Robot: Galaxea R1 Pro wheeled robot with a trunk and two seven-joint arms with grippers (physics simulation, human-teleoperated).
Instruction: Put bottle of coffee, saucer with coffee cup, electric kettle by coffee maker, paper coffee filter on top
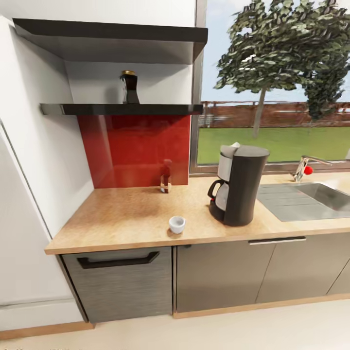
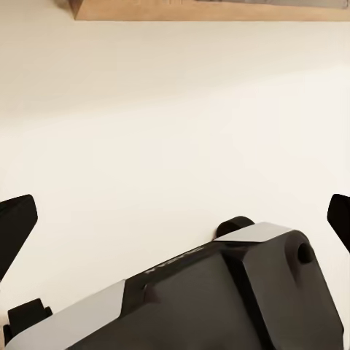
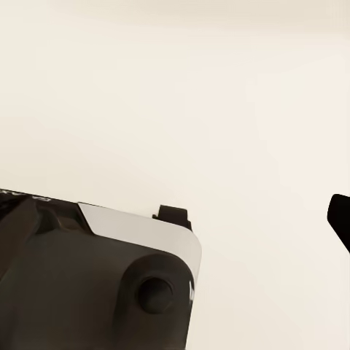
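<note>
Currently, scene: kitchen corner seen from the head camera, both wrist cameras pointed down at pale floor (image 2: 175, 109).
Kitchen countertop (image 1: 121, 214): light wood-grain, running left to right over dark grey cabinet fronts (image 1: 218, 274).
Sink (image 1: 311, 197): steel, inset at the right end, with a tap (image 1: 306, 167) behind it.
Coffee maker (image 1: 240, 184): tall, dark grey, upright near the middle of the counter, just left of the sink; carafe handle facing left.
Coffee cup (image 1: 177, 224): small, white, upright near the front edge, left of the coffee maker and apart from it; standing directly on the wood.
Kitchen shelf (image 1: 121, 109): dark slab on the wall above the red backsplash (image 1: 136, 150), with a second dark slab higher up.
Bottle of coffee (image 1: 129, 87): dark, with a yellowish lid, on the lower shelf near its middle.
Small bottle (image 1: 166, 177): at the far edge of the counter against the backsplash; blurred, kind unclear.
Left gripper (image 2: 175, 219): dark fingertips at opposite edges of the left wrist view, spread wide, holding nothing, above the robot's dark base (image 2: 219, 299).
Right gripper (image 3: 339, 219): one dark fingertip visible at the frame edge; spread or closed, cannot tell.
</note>
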